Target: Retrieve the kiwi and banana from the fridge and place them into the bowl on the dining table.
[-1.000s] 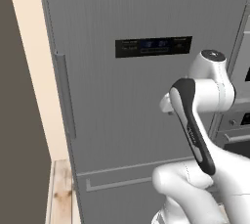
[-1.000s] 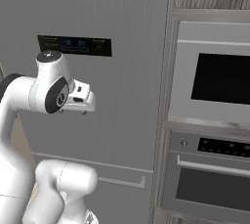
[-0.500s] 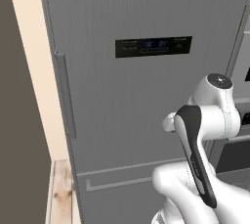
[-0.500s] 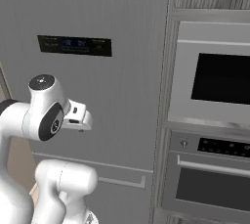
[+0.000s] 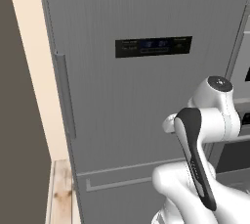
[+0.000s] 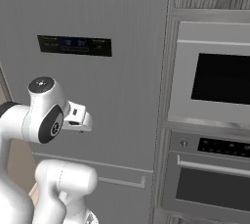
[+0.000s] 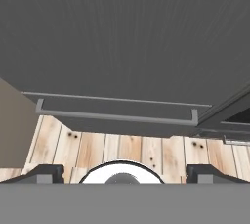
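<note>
The fridge (image 5: 136, 96) stands in front of me with its door shut, its black display panel (image 5: 154, 47) at upper middle and its long vertical handle (image 5: 66, 96) on the left edge. My arm is folded low before the door. In the right base view the hand (image 6: 79, 118) points at the fridge (image 6: 122, 96) below the panel (image 6: 74, 45). The hand view looks down the door (image 7: 122, 32) to the bottom drawer (image 7: 117, 110). My gripper (image 7: 125, 174) is open, its fingertips (image 7: 45, 173) far apart and nothing between them. The kiwi, banana, bowl and dining table are out of view.
Two built-in wall ovens stand right of the fridge, an upper one (image 6: 219, 78) and a lower one (image 6: 210, 184) with a bar handle. A beige wall panel (image 5: 29, 71) flanks the fridge's left side. Pale wooden floor (image 7: 132, 149) lies beneath the drawer.
The arm has folded downward. Its elbow and hand have sunk from just under the display panel to the door's lower half. The jaws have stayed wide apart.
</note>
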You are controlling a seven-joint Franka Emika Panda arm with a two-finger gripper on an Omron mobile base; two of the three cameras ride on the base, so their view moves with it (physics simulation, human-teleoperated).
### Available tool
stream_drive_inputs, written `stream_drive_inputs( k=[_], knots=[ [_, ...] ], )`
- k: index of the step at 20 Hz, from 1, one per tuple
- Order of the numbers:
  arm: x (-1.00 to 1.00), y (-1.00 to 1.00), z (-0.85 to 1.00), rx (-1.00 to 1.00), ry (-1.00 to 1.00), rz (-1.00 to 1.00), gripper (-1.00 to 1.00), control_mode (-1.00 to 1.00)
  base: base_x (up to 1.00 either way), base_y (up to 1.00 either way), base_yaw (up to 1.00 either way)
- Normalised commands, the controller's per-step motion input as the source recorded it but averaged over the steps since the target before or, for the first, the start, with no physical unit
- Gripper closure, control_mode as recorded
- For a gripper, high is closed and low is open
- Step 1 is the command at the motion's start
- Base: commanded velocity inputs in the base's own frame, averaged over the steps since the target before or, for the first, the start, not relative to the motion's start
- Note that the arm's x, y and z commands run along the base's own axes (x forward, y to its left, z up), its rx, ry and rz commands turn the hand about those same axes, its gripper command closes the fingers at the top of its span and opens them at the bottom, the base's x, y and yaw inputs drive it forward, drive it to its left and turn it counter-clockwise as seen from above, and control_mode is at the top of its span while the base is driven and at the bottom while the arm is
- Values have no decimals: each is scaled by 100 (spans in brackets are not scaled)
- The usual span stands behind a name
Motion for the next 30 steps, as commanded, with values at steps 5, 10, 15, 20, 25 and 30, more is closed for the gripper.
stream_drive_inputs(
  k=[5, 10, 15, 20, 25, 30],
  knots=[
    [-2, 0, 0, 0, 0, 0, -100, -100, 0, 0, 0],
    [-2, 0, 0, 0, -1, 0, -100, 100, -23, 0, 0],
    [0, 0, 0, 0, 0, 0, -100, 100, -46, 7, 0],
    [0, 0, 0, 0, 0, 0, -100, 100, -47, 15, 0],
    [0, 0, 0, 0, 0, 0, -100, 100, -42, 26, 0],
    [0, 0, 0, 0, 0, 0, -100, 100, -41, 43, 0]
  ],
)
